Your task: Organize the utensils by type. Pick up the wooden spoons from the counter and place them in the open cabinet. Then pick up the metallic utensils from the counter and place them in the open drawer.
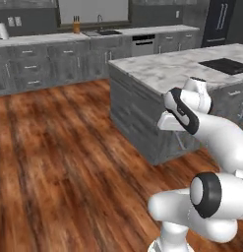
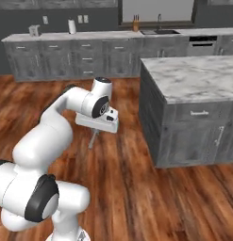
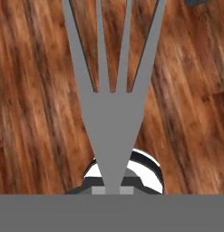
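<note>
Left base view: wood plank floor (image 1: 59, 162) across the left and centre. Back wall carries a long marble desk (image 1: 39, 38) over grey drawer fronts, with a paper towel roll (image 1: 2, 30) at its far left, a knife block (image 1: 76, 24) further along, then a sink (image 1: 104, 32). To the right stands a marble-topped island (image 1: 167, 69) with a black cooktop (image 1: 226, 65) set in it. The white arm (image 1: 211, 133) rises at lower right, in front of the island.

Right base view: the arm (image 2: 47, 136) bends up from lower left. The tool (image 2: 95, 135) points down over the floor, left of the island (image 2: 193, 77), well apart from it. A slim grey fork (image 2: 94, 139) hangs from the tool, handle downward, clear of the floor.

Hand view: the tool is pressed together, pinching the fork (image 3: 111, 113) by its handle. Four tines fan out toward the top of the view, with the plank floor (image 3: 36, 113) behind them.
</note>
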Controlling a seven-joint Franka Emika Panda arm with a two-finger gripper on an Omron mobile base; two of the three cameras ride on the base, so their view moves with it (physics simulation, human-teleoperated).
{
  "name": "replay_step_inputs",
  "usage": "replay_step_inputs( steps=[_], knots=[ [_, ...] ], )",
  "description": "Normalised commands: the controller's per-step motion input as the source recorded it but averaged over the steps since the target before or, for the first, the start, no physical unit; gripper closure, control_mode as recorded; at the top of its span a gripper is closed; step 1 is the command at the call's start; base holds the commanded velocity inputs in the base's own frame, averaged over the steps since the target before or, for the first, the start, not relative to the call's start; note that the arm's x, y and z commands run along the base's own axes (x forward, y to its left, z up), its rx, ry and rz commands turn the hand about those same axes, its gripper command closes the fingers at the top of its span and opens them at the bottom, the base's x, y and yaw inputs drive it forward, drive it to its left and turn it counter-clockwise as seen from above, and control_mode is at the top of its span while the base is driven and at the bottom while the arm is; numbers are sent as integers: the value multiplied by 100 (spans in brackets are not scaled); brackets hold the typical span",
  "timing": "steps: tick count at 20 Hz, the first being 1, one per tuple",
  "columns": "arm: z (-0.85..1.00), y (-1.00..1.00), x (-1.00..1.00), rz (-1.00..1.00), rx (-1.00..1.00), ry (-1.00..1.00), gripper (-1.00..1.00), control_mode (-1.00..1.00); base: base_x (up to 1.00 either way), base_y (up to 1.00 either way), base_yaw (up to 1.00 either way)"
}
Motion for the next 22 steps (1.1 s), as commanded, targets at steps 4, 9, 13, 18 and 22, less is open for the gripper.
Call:
replay_step_inputs(
  steps=[4,9,13,18,22],
  knots=[
    [0,0,0,0,0,0,100,100,40,0,53],
    [0,0,0,0,0,0,100,100,36,0,77],
    [0,0,0,0,0,0,100,100,59,0,59],
    [0,0,0,0,0,0,100,100,65,1,35],
    [0,0,0,0,0,0,100,100,59,0,55]
  ],
)
